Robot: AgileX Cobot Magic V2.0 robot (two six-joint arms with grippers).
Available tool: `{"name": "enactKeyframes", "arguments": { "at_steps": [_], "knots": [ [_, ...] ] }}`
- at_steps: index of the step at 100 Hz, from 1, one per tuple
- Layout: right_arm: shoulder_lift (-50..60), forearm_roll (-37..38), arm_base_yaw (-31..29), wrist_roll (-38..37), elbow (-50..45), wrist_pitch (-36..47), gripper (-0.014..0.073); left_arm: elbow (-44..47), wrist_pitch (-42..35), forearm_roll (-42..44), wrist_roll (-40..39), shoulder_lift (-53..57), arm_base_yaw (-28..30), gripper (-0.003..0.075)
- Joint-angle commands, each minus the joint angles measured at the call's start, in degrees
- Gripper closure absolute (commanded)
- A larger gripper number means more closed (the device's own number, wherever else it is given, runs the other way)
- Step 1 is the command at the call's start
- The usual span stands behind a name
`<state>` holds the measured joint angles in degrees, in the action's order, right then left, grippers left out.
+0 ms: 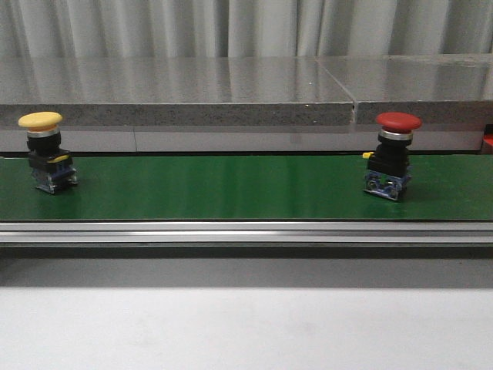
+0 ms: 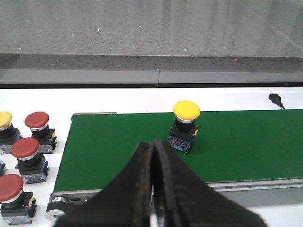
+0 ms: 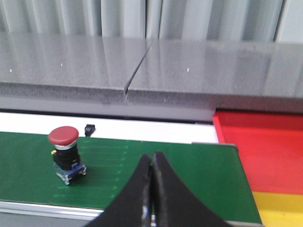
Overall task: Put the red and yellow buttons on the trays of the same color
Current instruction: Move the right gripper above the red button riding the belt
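A yellow button (image 1: 42, 150) stands upright at the left of the green belt (image 1: 231, 189), and a red button (image 1: 394, 154) stands upright at its right. In the left wrist view the yellow button (image 2: 185, 125) sits on the belt ahead of my left gripper (image 2: 153, 144), which is shut and empty. My right gripper (image 3: 152, 158) is also shut with nothing in it, and the red button (image 3: 65, 153) stands apart from it on the belt. Past the belt's end lie a red tray (image 3: 265, 151) and a yellow tray (image 3: 281, 208). Neither gripper shows in the front view.
Several spare buttons, red (image 2: 29, 156) and one yellow (image 2: 4, 130), stand on the white table off the belt's left end. A metal rail (image 1: 246, 231) runs along the belt's front edge. A grey stone ledge (image 1: 231, 92) lies behind the belt.
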<state>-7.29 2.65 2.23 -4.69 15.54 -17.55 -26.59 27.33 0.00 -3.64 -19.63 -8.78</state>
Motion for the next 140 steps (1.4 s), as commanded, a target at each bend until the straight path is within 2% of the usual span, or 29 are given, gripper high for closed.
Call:
{"name": "enactKeyframes", "arguments": {
  "at_steps": [1, 31, 62, 69, 76, 86, 93, 99, 118, 140],
  "knots": [
    [-6.27, -0.85, 0.03, 0.13, 7.44, -2.64, 0.0662, -1.47, -4.68, -0.46, -0.03, -0.31, -0.49, 0.0739],
    [-26.45, -2.65, 0.03, 0.13, 26.92, -25.16, 0.0662, -1.47, -4.68, -0.46, -0.03, -0.31, -0.49, 0.0739],
    [-36.54, -2.65, 0.03, 0.13, 29.28, -23.68, 0.0652, -1.47, -4.57, -0.46, -0.03, -0.31, -0.49, 0.0739],
    [-37.0, -2.65, 0.03, 0.13, 29.28, -24.29, 0.0594, -1.47, -4.57, -0.46, -0.03, -0.31, -0.49, 0.0739],
    [-37.09, -2.65, 0.03, 0.13, 29.28, -25.08, 0.0482, -1.47, -4.48, -0.46, -0.03, -0.31, -0.49, 0.0739],
    [-37.21, -2.65, 0.03, 0.13, 29.28, -25.7, 0.0242, -1.47, -4.48, -0.46, -0.03, -0.31, -0.49, 0.0739],
    [-37.21, -2.65, 0.03, 0.13, 29.28, -25.82, 0.0036, -1.47, -4.48, -0.46, -0.03, -0.31, -0.49, 0.0739],
    [-37.21, -2.65, 0.03, 0.13, 29.28, -26.37, -0.0077, -1.47, -4.48, -0.46, -0.03, -0.31, -0.49, 0.0739],
    [-38.91, -3.9, 0.03, 0.18, 29.47, -26.79, -0.004, -1.47, -4.48, -0.46, -0.03, -0.31, -0.49, 0.0739],
    [-48.32, -4.38, 0.03, 2.44, 33.82, -26.32, -0.004, -1.47, -4.48, -0.46, -0.03, -0.31, -0.49, 0.0739]
  ]
}}
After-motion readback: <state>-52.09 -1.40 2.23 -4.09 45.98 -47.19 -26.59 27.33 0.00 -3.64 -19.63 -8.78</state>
